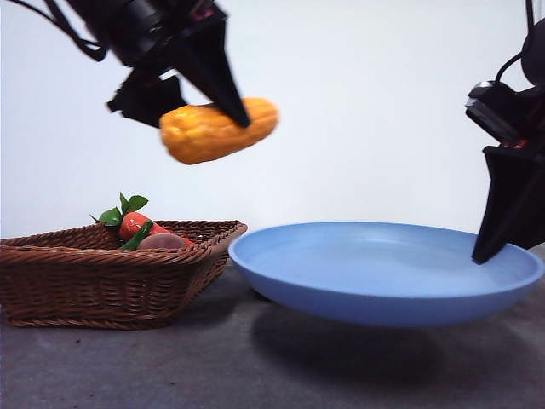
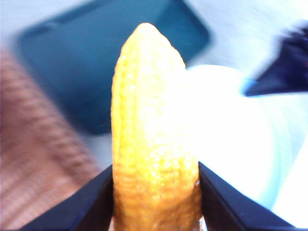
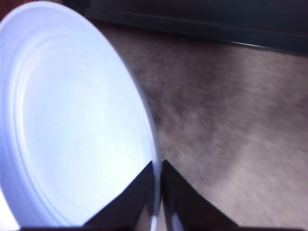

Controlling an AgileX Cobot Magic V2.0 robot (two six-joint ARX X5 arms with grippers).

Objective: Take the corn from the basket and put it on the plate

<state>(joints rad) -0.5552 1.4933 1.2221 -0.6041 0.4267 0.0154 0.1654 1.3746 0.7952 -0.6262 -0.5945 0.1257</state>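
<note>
Plain white wall behind, grey table [image 1: 128, 366] below. Left gripper [image 2: 156, 192] is up high w/ jaws clamped on the corn [image 1: 219, 129], one on each side of the cob; corn hangs in the air above the gap between basket [image 1: 111, 277] and plate [image 1: 383, 273], clear of both. Basket sits left of plate, rims nearly meeting; inside it a red veg w/ green leaves [image 1: 132, 220] and a small pinkish item [image 1: 162, 242]. Right gripper [image 3: 158, 192] has jaws pinched on the plate's rim at its right edge; plate looks lifted, shadow under it. Dark tray [image 2: 106, 57] shows blurred in left wrist view.
</note>
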